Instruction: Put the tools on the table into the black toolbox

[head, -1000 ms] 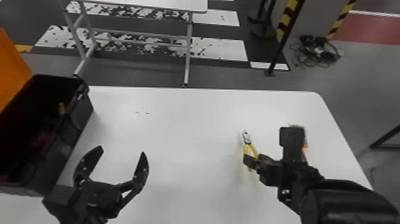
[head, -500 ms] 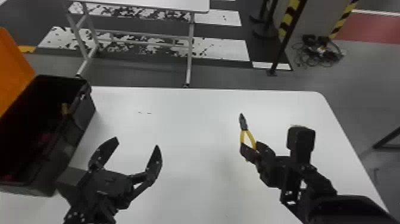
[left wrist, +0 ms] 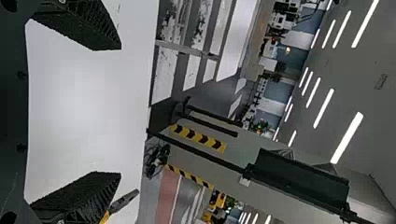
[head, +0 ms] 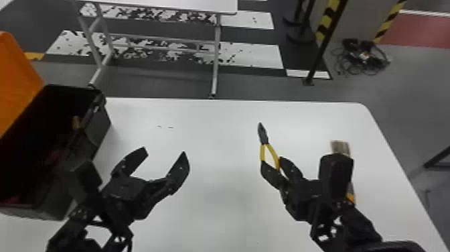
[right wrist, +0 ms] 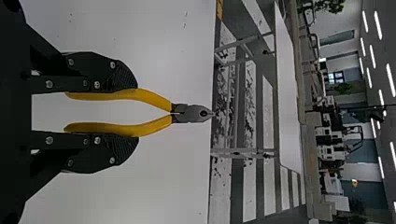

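R gripper [head: 280, 165]: right of ctr, head view; clamped on both yellow handles of pliers [head: 263, 134]
Pliers: right of ctr, dark nose toward top of frame, over white table [head: 217, 144]
L gripper [head: 164, 154]: lower L, fingers wide apart
Tan item [head: 341, 147]: R side, partly hidden behind R arm
Toolbox [head: 97, 129]: L edge, open, w/ orange lid [head: 16, 80] up

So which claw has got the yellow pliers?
The right claw: its two fingers grip the pliers by both yellow handles. The left claw is wide open, with nothing between its fingers.
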